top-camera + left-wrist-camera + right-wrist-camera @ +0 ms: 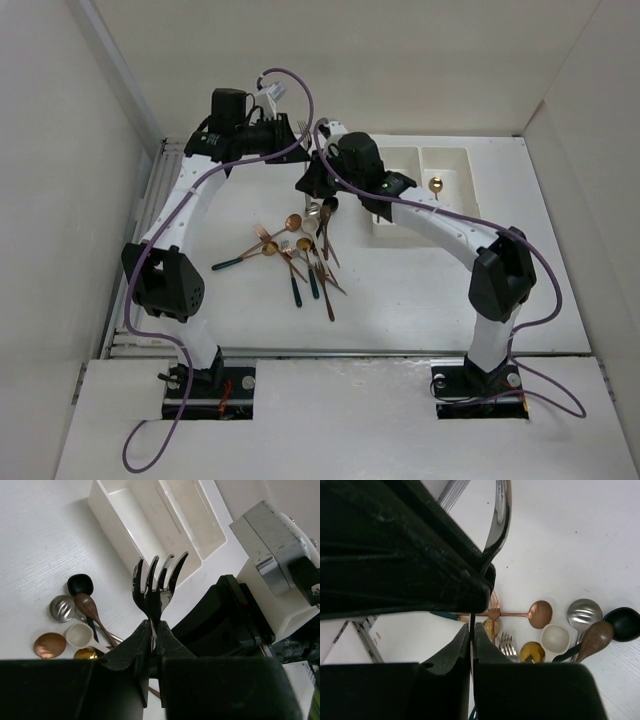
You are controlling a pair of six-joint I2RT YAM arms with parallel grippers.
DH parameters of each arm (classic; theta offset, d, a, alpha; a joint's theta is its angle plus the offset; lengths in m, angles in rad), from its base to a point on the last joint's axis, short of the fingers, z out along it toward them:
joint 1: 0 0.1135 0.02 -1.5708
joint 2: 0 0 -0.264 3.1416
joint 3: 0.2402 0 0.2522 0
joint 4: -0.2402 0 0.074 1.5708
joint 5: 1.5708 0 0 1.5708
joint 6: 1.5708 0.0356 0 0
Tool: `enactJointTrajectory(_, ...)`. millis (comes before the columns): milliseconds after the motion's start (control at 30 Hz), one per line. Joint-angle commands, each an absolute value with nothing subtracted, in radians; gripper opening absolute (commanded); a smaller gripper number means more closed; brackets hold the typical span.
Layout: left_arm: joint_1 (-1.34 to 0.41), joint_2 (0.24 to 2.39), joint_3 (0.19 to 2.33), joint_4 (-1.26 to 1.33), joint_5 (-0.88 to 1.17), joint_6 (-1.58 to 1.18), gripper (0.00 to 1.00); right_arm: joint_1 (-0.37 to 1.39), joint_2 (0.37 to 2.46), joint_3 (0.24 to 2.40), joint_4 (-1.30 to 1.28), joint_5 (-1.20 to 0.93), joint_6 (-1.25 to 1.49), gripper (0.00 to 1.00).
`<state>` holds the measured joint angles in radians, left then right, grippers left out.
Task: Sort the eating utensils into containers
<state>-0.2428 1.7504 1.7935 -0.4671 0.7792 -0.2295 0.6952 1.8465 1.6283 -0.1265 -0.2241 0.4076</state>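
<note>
I see the black fork (pixel 157 582) held in the air above the table (pixel 420 290), tines up, between the two arms and just beside the white tray (pixel 470 195). The left gripper (pixel 155 630) is clenched on its neck, just under the head. In the right wrist view, the right gripper (pixel 471 630) has its fingers pressed together around a thin dark strip. I take this strip for the handle of the same fork, so both arms seem to grasp it at once.

The danger, as I judge it, is in the passing. If the left gripper lets go before the right grasp is firm, the slim handle may turn between the pads or slip out. Then the fork would drop on the pile of utensils (pixel 300 250) below and scatter it. The two grippers are also very near each other, so a careless pull could knock one against the other.

One gold spoon (pixel 436 185) lies in the right compartment, so I think the fork belongs in the left one. A wrong drop would mix the sorts.
</note>
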Motion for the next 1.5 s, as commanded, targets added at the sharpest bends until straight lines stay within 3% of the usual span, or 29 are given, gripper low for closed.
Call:
enactJointTrajectory(0, -0.25, 1.675, 1.769, -0.452, 0.798, -0.201, 0.17, 0.703, 1.801, 1.649, -0.063, -0.16, 0.425, 0.0)
enactJointTrajectory(33, -0.25, 1.675, 1.769, -0.463, 0.778, -0.166, 0.54, 0.703, 1.781, 1.637, -0.063, -0.137, 0.425, 0.0)
enactJointTrajectory(133, -0.25, 1.675, 1.802, -0.529, 0.651, -0.086, 0.99, 0.666, 1.737, 1.562, -0.063, -0.054, 0.425, 0.0)
enactJointTrajectory(333, -0.239, 1.637, 2.01, -0.493, 0.052, 0.207, 1.0, 0.481, 1.649, 1.476, -0.219, 0.096, 0.408, 0.0)
enactJointTrajectory(433, -0.23, 1.637, 1.976, -0.425, -0.22, 0.1, 1.0, 0.411, 1.712, 1.52, -0.379, 0.158, 0.362, 0.0)
enactJointTrajectory(467, -0.215, 1.637, 1.935, -0.416, -0.221, 0.1, 0.98, 0.375, 1.732, 1.529, -0.408, 0.187, 0.35, 0.0)
enactJointTrajectory(567, -0.215, 1.628, 1.797, -0.485, -0.096, 0.11, 0.79, 0.325, 1.81, 1.551, -0.485, 0.199, 0.319, 0.0)
enactJointTrajectory(733, -0.273, 1.661, 1.597, -0.616, 0.081, 0.014, 0.71, 0.305, 1.908, 1.585, -0.552, 0.179, 0.319, 0.02)
enactJointTrajectory(767, -0.273, 1.67, 1.538, -0.655, 0.116, 0.0, 0.67, 0.305, 1.917, 1.585, -0.552, 0.17, 0.319, 0.05)
enactJointTrajectory(833, -0.284, 1.703, 1.49, -0.692, 0.178, -0.014, 0.62, 0.314, 1.933, 1.606, -0.577, 0.17, 0.319, 0.22)
enactJointTrajectory(900, -0.293, 1.748, 1.464, -0.747, 0.205, -0.023, 0.6, 0.314, 1.956, 1.617, -0.59, 0.17, 0.319, 0.42)
enactJointTrajectory(933, -0.293, 1.762, 1.463, -0.764, 0.216, -0.023, 0.59, 0.314, 1.956, 1.617, -0.591, 0.17, 0.319, 0.45)
enactJointTrajectory(1100, -0.305, 1.81, 1.463, -0.825, 0.281, -0.003, 0.58, 0.314, 1.942, 1.606, -0.6, 0.17, 0.35, 0.53)
enactJointTrajectory(1467, -0.345, 1.949, 1.423, -0.816, 0.253, 0.011, 0.56, 0.324, 1.848, 1.536, -0.552, 0.17, 0.359, 0.53)
